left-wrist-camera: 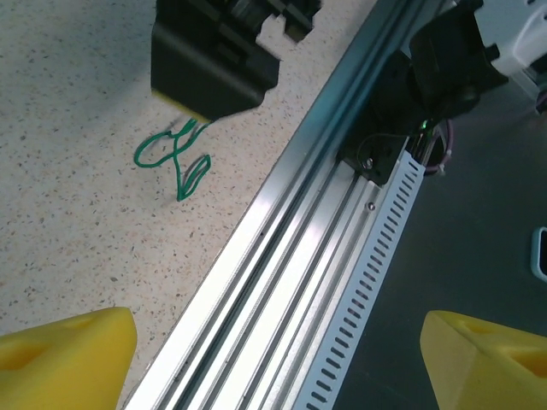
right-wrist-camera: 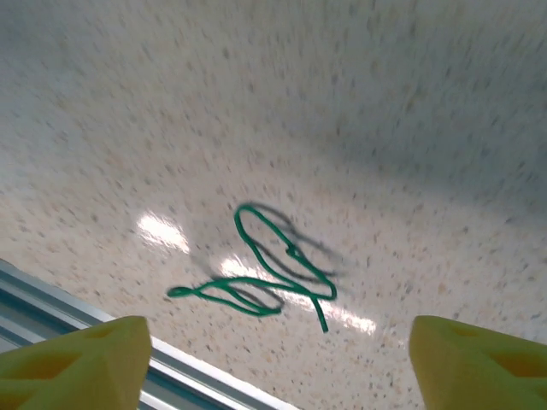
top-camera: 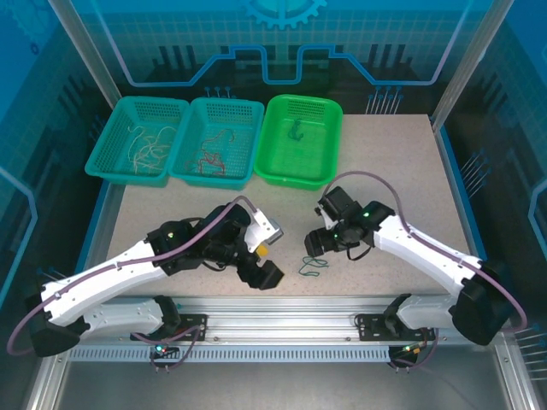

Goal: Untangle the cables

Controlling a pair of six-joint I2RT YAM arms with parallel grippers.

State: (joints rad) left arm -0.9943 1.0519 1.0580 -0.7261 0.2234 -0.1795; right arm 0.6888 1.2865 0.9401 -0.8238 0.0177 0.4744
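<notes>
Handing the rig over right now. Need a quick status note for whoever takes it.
Left tool: open, holding nothing, near the table's front edge.
Right tool: open, hovering over the loose green cable, not gripping it.
Done: whitish cables in the left teal basket, red cables in the middle teal basket, a green one in the green basket.
Left: the loose green cable lies looped on the table. Probably grab it and drop it in the green basket.
</notes>
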